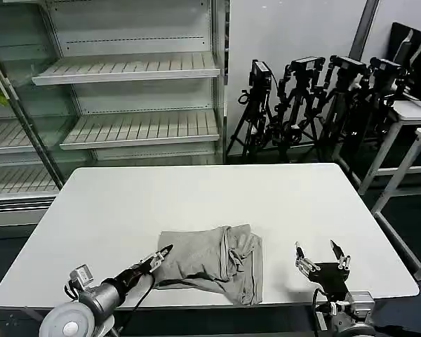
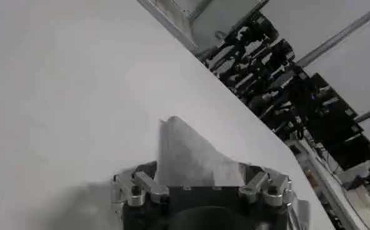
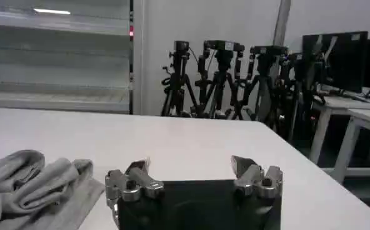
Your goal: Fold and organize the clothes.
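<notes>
Where the white table meets its near edge, the left gripper reaches in from the robot's left, its fingers open above the left edge of the grey T-shirt. In the left wrist view, a peak of shirt cloth rises between that gripper's fingers. The T-shirt lies bunched and partly folded at the near middle of the table, with loose rolls of cloth on its right side and its lower corner close to the table edge. The right gripper hovers near the same edge, well to the right of the shirt, its fingers spread and holding nothing; its wrist view shows the fingers apart over bare tabletop, with the shirt's crumpled folds off to one side. Beyond the far edge stand empty white shelves on the left and a cluster of black tripods on the right.
</notes>
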Robot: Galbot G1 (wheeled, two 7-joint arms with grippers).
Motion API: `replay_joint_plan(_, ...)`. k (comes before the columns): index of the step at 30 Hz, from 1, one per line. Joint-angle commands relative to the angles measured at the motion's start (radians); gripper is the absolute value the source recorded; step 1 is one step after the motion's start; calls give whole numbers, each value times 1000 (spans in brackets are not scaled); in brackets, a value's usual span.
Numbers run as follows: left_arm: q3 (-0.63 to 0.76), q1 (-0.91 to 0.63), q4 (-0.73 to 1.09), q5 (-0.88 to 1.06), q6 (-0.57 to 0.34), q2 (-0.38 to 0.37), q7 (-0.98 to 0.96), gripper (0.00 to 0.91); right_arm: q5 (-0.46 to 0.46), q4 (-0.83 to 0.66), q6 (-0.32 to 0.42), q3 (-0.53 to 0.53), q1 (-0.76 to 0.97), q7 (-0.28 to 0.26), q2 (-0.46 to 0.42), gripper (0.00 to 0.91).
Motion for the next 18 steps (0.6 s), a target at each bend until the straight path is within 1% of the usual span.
replay_joint_plan(1,78,-22,28,26,12,-15,8,907,-1,13,-1,10,-8,1,6,907)
replay_joint_plan(7,99,-42,35,39,11,-25,-1,907,-5,24,-1,13,-19,1,12,907)
replay_joint_plan(8,99,-42,35,39,10,-25,-5,856,-5,26,-1,15,-21,1,14,907)
replay_joint_plan(9,99,-45,36,38,10,-25,-6,292,-5,29,-1,16,-23,1,14,907)
replay_joint_plan(10,99,-46,36,38,9,-25,-7,171,-5,31,-1,17,-25,1,15,907)
replay_joint_plan(11,99,-46,37,38,9,-25,-9,171,-6,34,-1,19,-27,1,17,907)
replay_joint_plan(12,98,-46,38,38,9,-24,-10,71,-6,36,-1,20,-30,1,18,907)
replay_joint_plan(18,99,-36,28,33,9,-27,-10,71,-7,47,-1,26,-36,1,20,907)
